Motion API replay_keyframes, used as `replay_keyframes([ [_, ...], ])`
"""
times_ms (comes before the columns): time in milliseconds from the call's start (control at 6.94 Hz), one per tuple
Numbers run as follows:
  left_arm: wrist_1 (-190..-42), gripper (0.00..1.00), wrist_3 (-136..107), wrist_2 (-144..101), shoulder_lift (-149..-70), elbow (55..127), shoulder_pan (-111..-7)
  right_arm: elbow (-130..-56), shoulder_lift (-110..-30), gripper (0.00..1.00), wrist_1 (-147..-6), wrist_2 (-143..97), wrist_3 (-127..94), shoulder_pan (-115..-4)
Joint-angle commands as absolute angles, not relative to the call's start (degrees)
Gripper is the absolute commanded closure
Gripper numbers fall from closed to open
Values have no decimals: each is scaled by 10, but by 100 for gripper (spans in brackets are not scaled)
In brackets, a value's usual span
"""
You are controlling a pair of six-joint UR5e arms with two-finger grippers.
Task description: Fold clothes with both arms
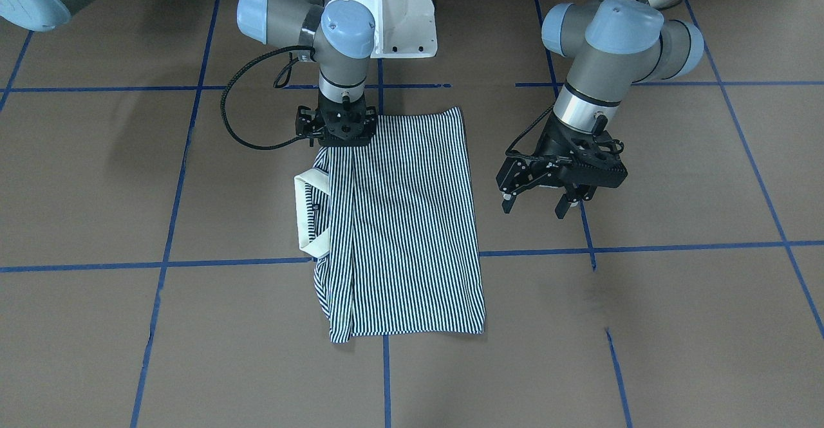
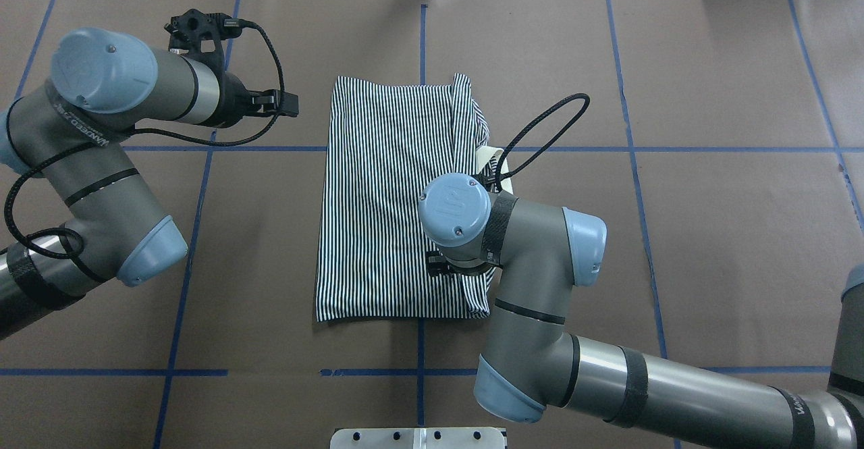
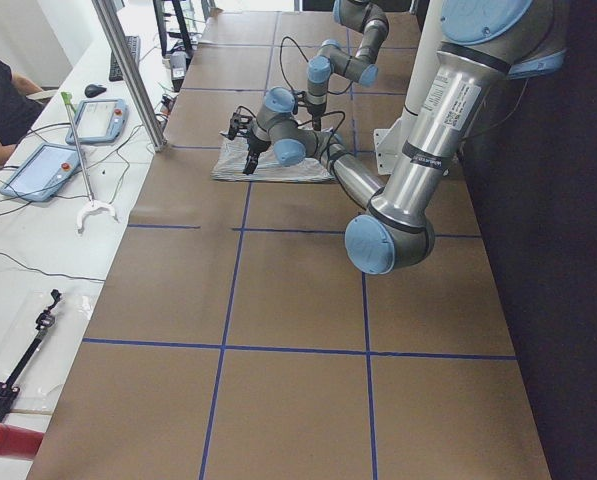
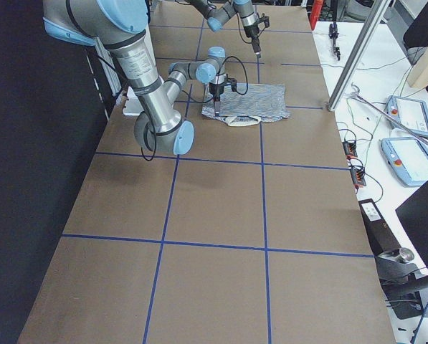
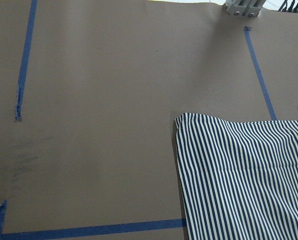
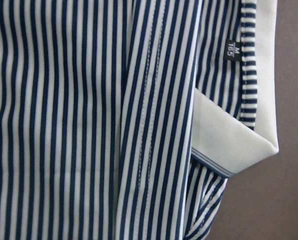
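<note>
Across the table (image 1: 193, 325) a shirt (image 1: 405, 222) is laid folded lengthwise, crosswise folding judged next; left fingers (image 1: 562, 208) are parted, while the right arm's (image 1: 341, 35) cannot be told.

Hidden around the right gripper (image 1: 336, 139)
Its fingertips are covered by its own wrist; part of the shirt's (image 2: 385, 199) right edge lies beneath the right arm (image 2: 540, 246).

size tag (image 6: 232, 47): black, white print "M" and "165", sewn inside the polo shirt (image 6: 64, 120), just beside the cream collar (image 6: 238, 135) | left arm (image 2: 81, 128): white lettering along the grey tube, too blurred to read | right arm (image 2: 533, 233): raised logo on its blue cap, letters not clear
</note>
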State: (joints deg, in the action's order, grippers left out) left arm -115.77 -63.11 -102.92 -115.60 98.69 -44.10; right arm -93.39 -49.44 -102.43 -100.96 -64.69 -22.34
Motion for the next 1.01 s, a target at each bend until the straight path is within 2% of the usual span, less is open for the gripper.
replay_keyframes([
  [0, -1159, 0, -636, -1029, -1157, 987, -440, -932, -496, 0, -1033, -1012, -638, -223],
  [865, -1160, 0, -652, -1028, -1165, 983, -439, -930, -500, 0, -1034, -1013, -638, -220],
])
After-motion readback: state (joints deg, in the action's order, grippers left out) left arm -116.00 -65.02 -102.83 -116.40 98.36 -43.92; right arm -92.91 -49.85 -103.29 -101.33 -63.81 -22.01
